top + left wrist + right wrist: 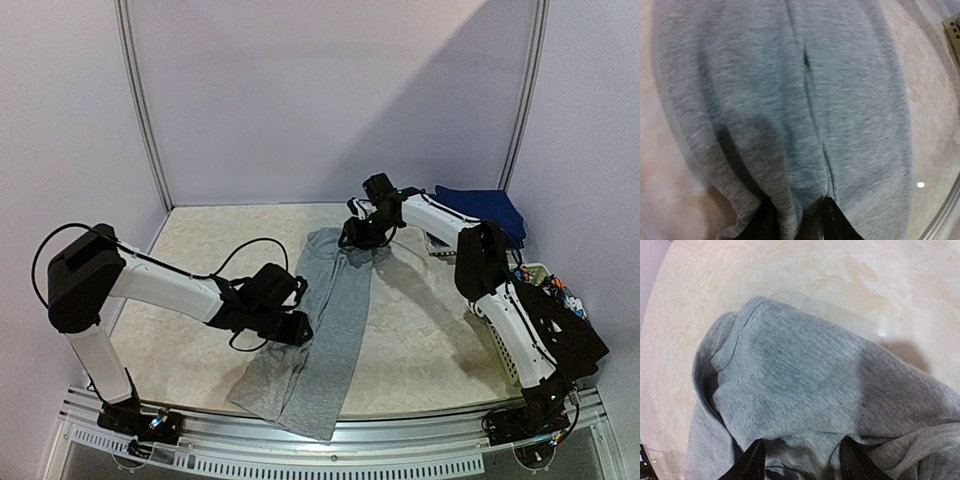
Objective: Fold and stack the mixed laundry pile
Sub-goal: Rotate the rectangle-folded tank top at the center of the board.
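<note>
Grey shirt (335, 310) lying flat left of the basket (540, 270), long axis near-to-far, far end leaning toward the basket, left gripper (298, 325) part open at its mid-length edge, right gripper (362, 240) astride its far end, grip unclear

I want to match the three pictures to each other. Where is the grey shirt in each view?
Top external: the grey shirt, a long strip in the centre, between the arms.
Left wrist: it fills most of the picture.
Right wrist: it covers the lower part.
Shared landmark: the beige table top under it.
</note>
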{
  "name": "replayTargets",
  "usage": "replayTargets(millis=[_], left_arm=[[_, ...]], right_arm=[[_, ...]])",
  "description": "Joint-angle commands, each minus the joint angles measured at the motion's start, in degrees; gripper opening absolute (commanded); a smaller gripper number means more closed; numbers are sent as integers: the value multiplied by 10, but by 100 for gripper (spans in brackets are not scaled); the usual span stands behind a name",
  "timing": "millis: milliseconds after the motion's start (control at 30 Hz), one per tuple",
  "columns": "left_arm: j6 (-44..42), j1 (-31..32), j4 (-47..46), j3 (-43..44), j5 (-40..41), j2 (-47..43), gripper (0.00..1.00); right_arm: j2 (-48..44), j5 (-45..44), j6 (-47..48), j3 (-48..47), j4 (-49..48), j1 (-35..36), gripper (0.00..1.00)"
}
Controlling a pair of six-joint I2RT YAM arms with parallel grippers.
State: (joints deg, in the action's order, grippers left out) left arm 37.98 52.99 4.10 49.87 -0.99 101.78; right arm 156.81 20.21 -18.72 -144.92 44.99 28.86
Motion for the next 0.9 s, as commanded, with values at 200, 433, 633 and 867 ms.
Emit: replayTargets(millis=[200, 433, 633, 867], left_arm=[[53, 47, 78, 37, -1, 8, 34], [14, 47, 208, 72, 113, -67, 47], [11, 50, 299, 29, 173, -165, 68], [34, 67, 373, -45, 150, -267, 68]], right_arm=[[-34, 28, 59, 27, -86, 8, 64], [-144, 41, 76, 76, -119, 12, 72], [-242, -35, 60, 208, -127, 35, 83], [-473, -188, -10, 549, -182, 119, 86]])
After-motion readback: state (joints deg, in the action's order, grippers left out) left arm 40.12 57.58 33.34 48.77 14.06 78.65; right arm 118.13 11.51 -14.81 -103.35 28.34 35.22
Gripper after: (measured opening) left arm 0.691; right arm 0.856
